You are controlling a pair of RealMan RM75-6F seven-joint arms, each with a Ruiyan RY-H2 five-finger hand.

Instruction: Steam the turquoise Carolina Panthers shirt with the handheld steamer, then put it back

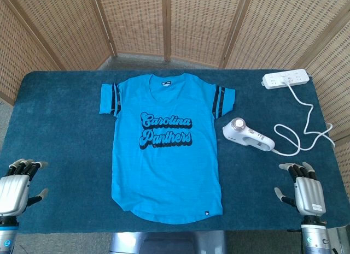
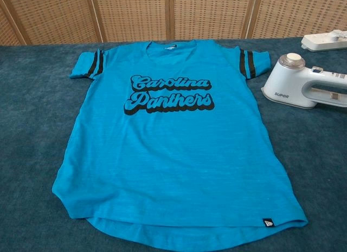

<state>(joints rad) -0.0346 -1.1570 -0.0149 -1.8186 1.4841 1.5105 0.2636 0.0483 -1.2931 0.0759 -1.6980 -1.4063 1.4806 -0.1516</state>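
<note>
Here, left hand and right hand — seemingly empty, fingers apart, steamer untouched

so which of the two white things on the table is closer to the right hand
The handheld steamer, lying on its side just beyond the right hand beside the shirt. The other white item, the power strip, sits at the table's far edge.

The chest view's right edge crops the steamer handle and power strip.
</note>
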